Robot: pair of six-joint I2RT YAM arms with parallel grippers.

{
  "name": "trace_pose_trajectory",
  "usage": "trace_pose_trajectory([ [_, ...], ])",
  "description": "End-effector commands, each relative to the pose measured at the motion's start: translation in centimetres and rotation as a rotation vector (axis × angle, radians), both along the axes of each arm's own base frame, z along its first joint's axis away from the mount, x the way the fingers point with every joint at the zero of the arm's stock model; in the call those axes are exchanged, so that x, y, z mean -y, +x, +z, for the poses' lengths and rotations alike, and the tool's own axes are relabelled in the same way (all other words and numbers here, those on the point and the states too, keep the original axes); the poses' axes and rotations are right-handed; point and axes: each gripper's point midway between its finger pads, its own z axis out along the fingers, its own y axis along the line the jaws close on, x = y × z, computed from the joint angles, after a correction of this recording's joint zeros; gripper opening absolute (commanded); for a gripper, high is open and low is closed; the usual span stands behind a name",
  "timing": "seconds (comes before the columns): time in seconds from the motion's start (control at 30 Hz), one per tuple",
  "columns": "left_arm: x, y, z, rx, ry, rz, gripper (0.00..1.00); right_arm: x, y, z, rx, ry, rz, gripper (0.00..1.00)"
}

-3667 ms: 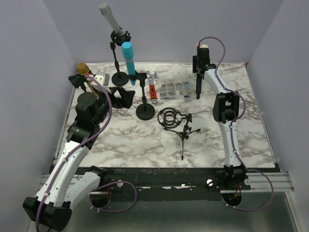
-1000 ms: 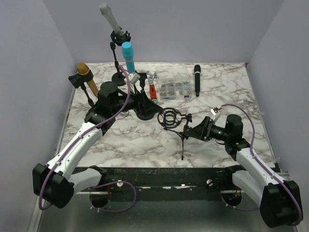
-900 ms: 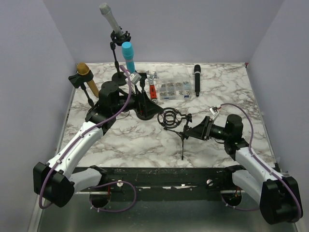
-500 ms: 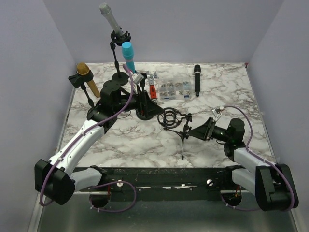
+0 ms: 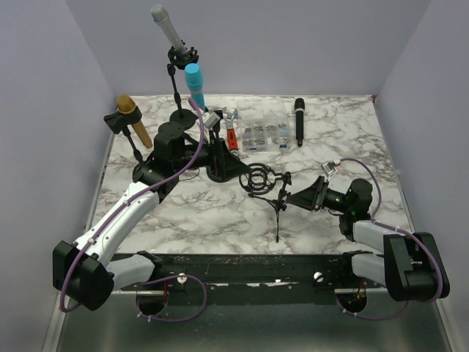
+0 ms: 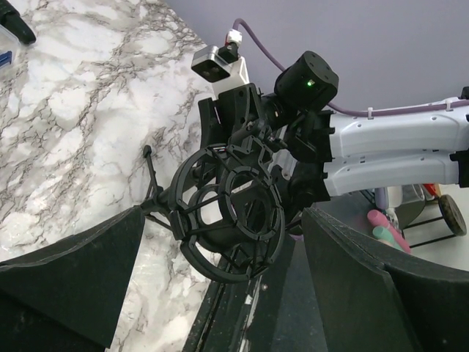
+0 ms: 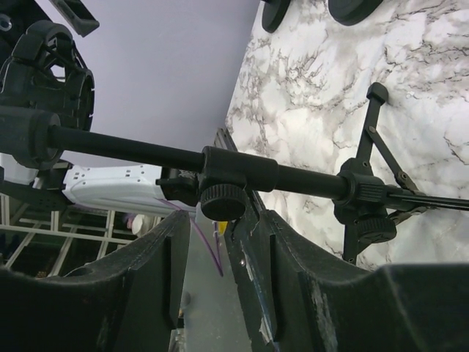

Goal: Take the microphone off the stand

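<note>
- cyan microphone (image 5: 194,84): bright cyan body, head up, slight tilt, clipped in its mic stand (image 5: 229,174), just above and behind the left gripper (image 6: 223,220)
- left gripper: jaws spread wide, nothing held. The wrist view frames the black shock mount (image 6: 231,209) in the gap, farther out
- right gripper (image 7: 220,226): narrow gap, tips right under the tripod stand (image 7: 293,180) rod at its knob (image 7: 223,202). Can't tell if they touch it
- hidden: the cyan microphone shows in the top view only. The mic stand's round base is partly covered by the left gripper, and the clip is too small to read
- grey microphone (image 5: 167,28) is on a tall stand well behind the left gripper, and the gold microphone (image 5: 132,117) is on a stand off to its left
- black microphone (image 5: 299,121) lies flat on the bench (image 5: 220,220), well beyond the right gripper
- bench: white marble pattern with grey veins
- room: plain lavender walls (image 5: 293,44) on three sides
</note>
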Motion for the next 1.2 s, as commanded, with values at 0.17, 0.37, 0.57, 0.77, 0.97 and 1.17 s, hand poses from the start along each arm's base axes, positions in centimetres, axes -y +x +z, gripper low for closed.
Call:
trace_pose_trajectory([
  [0.17,0.3,-0.5,1.9,0.057,-0.022,-0.032,0.90,0.1,1.4,1.5,0.078,0.010,-0.003,0.44],
  [0.37,0.3,-0.6,2.0,0.066,-0.021,-0.033,0.90,0.1,2.0,0.8,0.067,-0.001,-0.016,0.40],
  [0.57,0.3,-0.6,2.3,0.074,-0.023,-0.027,0.90,0.1,2.5,0.4,0.074,-0.013,-0.017,0.08],
  [0.77,-0.2,-0.4,2.1,0.077,-0.002,0.015,0.89,0.0,3.6,-2.0,0.066,-0.124,-0.053,0.01],
  [0.97,-0.8,0.2,2.1,0.088,0.021,0.070,0.88,-2.5,4.0,-2.9,0.115,-0.232,-0.054,0.01],
  [1.17,-2.3,1.1,2.4,0.135,0.048,0.179,0.89,-3.5,5.1,-4.4,0.199,-0.384,-0.104,0.01],
])
